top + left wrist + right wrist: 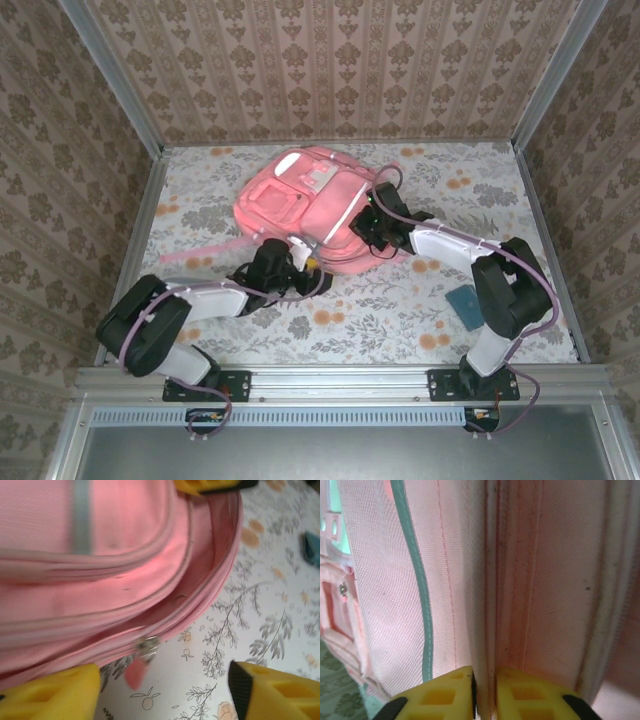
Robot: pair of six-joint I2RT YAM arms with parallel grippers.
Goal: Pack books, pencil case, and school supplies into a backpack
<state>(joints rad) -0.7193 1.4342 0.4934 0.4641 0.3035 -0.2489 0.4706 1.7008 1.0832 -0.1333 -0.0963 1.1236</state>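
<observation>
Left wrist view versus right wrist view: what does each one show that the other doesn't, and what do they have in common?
Left wrist view's own: the left gripper, open over the table; a metal zipper pull with a pink tab hanging at the edge of the backpack; and a small teal item at the right edge. Right wrist view's own: the right gripper shut on a fold of the fabric, and a white patch at upper left. Both: the pink backpack close up, its pale stripe, and some floral tabletop.
</observation>
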